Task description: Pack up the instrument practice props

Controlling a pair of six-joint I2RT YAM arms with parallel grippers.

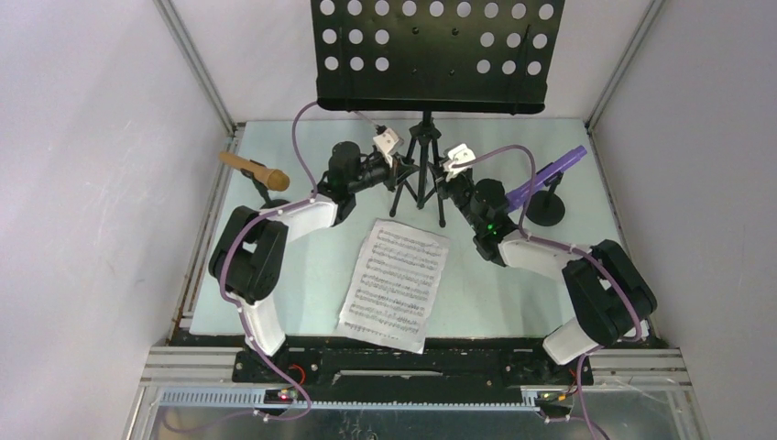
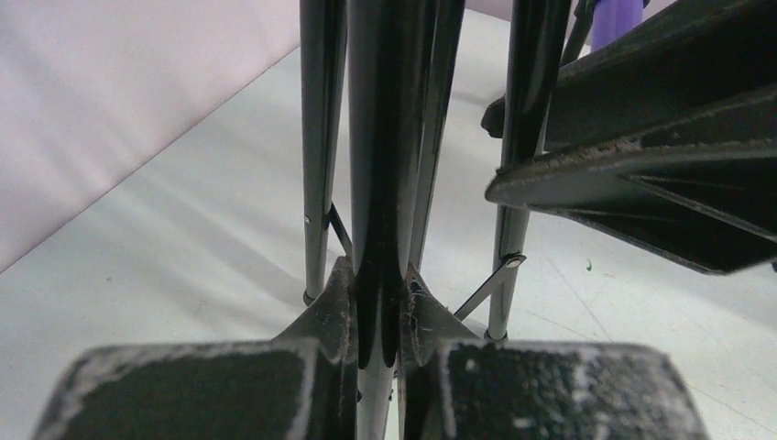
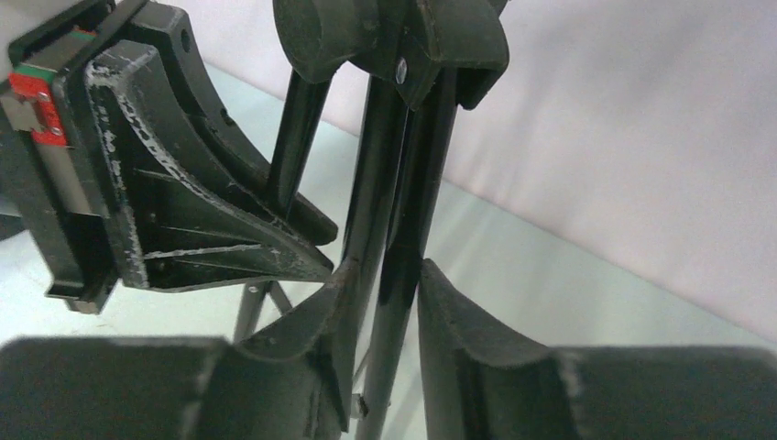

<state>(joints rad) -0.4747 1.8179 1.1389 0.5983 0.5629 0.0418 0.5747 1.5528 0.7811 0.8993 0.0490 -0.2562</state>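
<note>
the overhead view alone shows the whole layout: the music stand (image 1: 437, 55), a black metal plate punched with round holes, stands at the back of the pale table (image 1: 513, 275) on thin tripod legs, with both arms reaching in to those legs from either side. a white page of sheet music (image 1: 395, 284) lies flat in front of it between the arms. a tan microphone (image 1: 256, 170) sits at the far left and a purple microphone (image 1: 548, 171) at the far right, angled up from a holder (image 1: 547, 213) with a round black base. the wrist views give what that view cannot. in the left wrist view, the left claw (image 2: 376, 295) is closed on a glossy black tube of the stand, its scuffed, matte fingers pressed against both sides, with slimmer legs and thin braces just behind and a scrap of purple at the top edge. in the right wrist view, the right claw (image 3: 388, 286) straddles another shiny tube just below the chunky plastic hub; its curved, worn fingers sit close on either side, but i cannot tell whether they press it. each wrist view also catches the other claw's ribbed, chalky-edged finger just beside the tubes.
</note>
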